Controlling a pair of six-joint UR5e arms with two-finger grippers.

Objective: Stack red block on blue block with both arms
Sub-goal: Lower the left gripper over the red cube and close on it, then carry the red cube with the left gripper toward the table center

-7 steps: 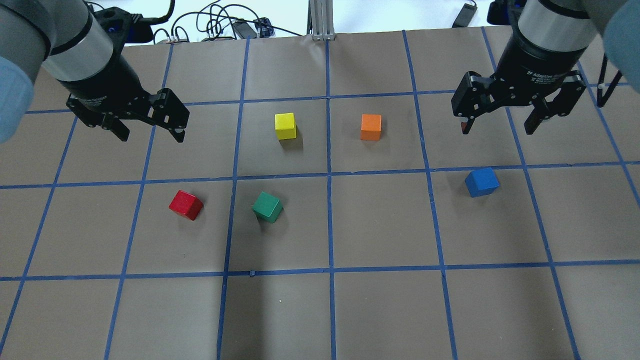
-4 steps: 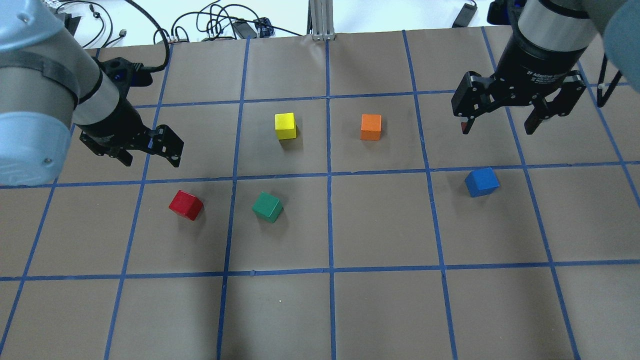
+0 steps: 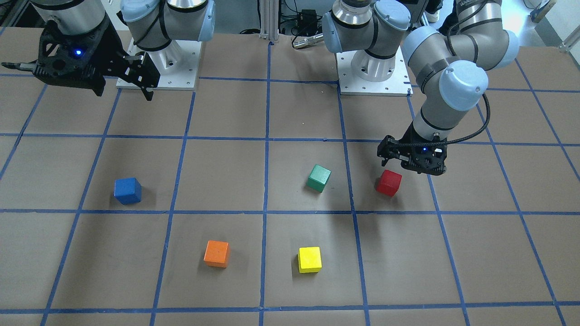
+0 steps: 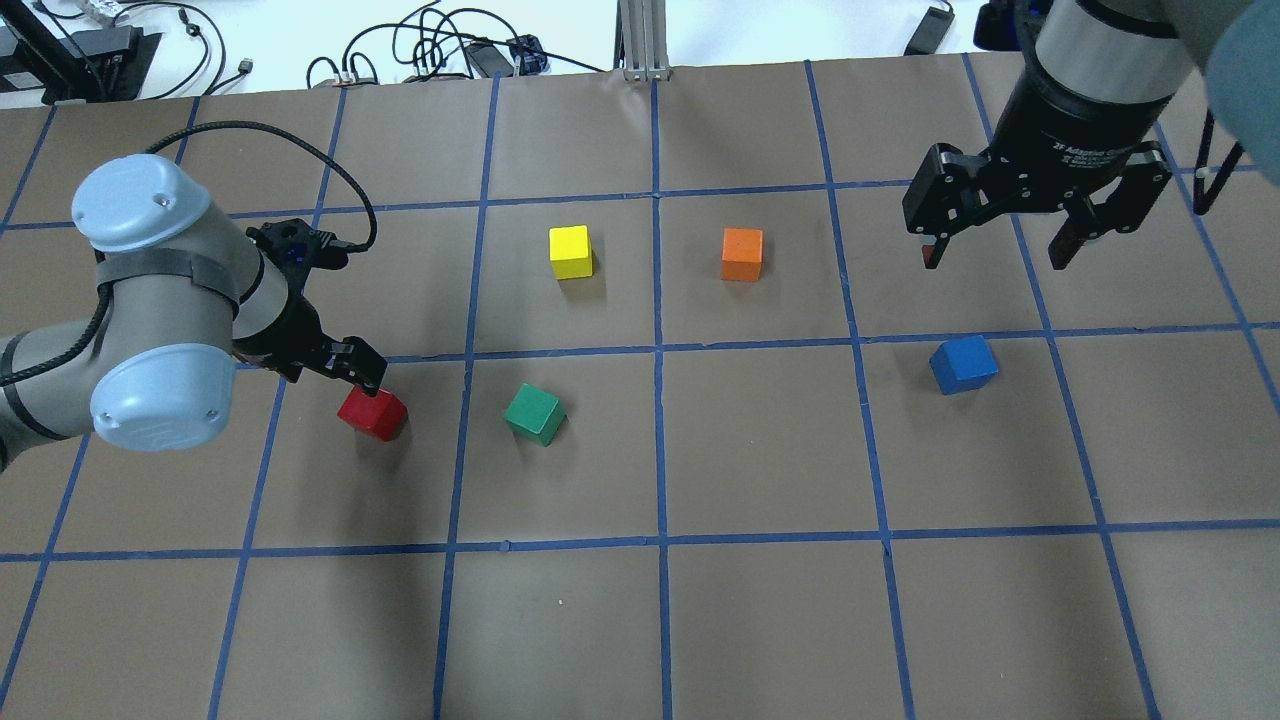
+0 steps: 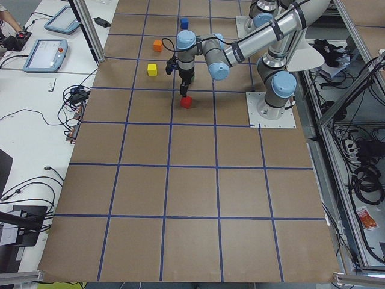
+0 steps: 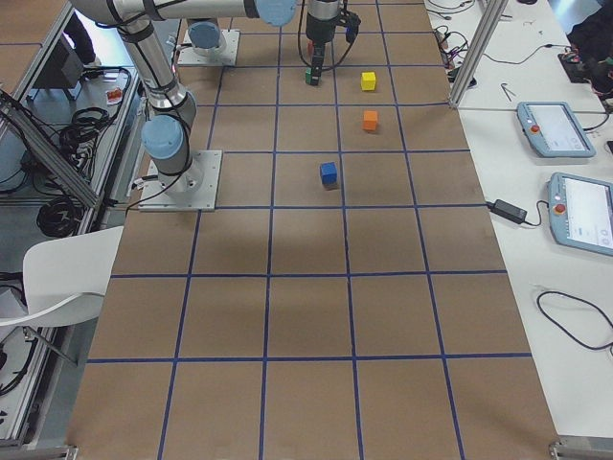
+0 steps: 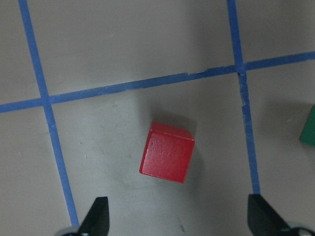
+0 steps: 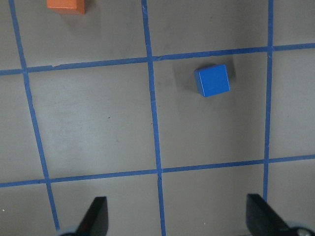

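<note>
The red block [image 4: 372, 413] lies on the brown table, left of centre; it also shows in the front view [image 3: 389, 182] and the left wrist view [image 7: 167, 152]. My left gripper [image 4: 340, 368] hangs open low over it, its fingertips [image 7: 98, 219] wide apart and not touching it. The blue block [image 4: 963, 364] lies on the right, also in the right wrist view [image 8: 212, 80] and the front view [image 3: 127, 190]. My right gripper [image 4: 1000, 250] is open and empty, high above the table behind the blue block.
A green cube [image 4: 535, 413] sits just right of the red block. A yellow cube [image 4: 571, 251] and an orange cube [image 4: 741, 254] sit farther back near the middle. Cables lie beyond the table's far edge [image 4: 640, 70].
My left arm has swung down and forward, bringing its open gripper from high at the back left to just over the red block. The right arm and all blocks have not moved.
</note>
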